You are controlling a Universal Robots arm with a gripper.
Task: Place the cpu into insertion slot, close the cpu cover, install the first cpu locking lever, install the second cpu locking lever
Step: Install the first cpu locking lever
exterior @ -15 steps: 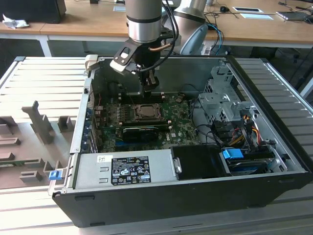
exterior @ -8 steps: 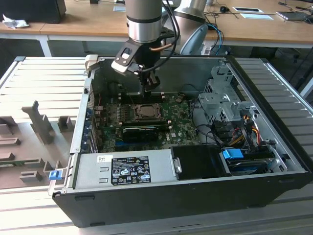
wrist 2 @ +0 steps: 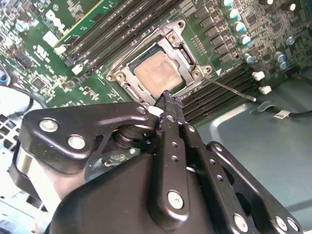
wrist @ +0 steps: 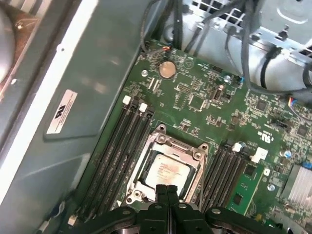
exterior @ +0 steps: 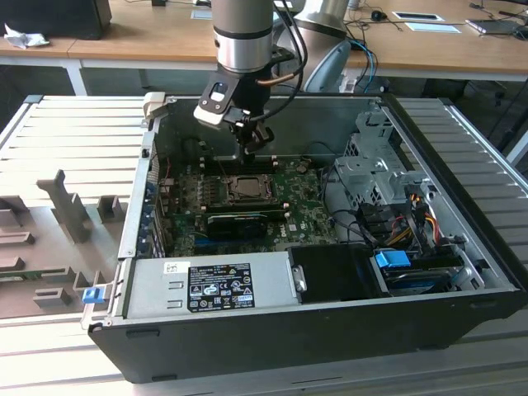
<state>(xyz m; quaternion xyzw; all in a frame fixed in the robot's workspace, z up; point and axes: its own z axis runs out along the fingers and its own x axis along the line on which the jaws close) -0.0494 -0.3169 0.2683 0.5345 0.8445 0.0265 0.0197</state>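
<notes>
Black gripper (wrist 2: 168, 97) links crowded the foreground in both wrist views, and the two fingertips (wrist: 167, 189) were pressed together with nothing between them. They hung at the near edge of the insertion slot (wrist 2: 122, 80), hiding that edge; whether they touched the metal could not be told. In the exterior view the gripper (exterior: 256, 147) stood inside the open computer case (exterior: 330, 346), just behind the socket.

Seated in the slot lay the cpu (wrist: 167, 170), its dull metal top carrying faint print too small to make out. Over it the cpu cover (wrist: 181, 150) was down flat, its frame ringing the chip. A thin metal rod (wrist 2: 229, 88) stuck out from one socket corner across the dark memory slots (wrist 2: 219, 90).

Writing showed in several places, none quoted: a white sticker (wrist: 63, 112) with a dark mark and small lines on the grey case wall, white lettering on the green motherboard (wrist: 204, 97), and a black-and-white label (exterior: 219, 287) on the power supply (exterior: 165, 289). A silver coin cell (wrist: 167, 69) sat near the board's edge. Cables (wrist: 253, 53) were cut off by the first wrist view's border.
</notes>
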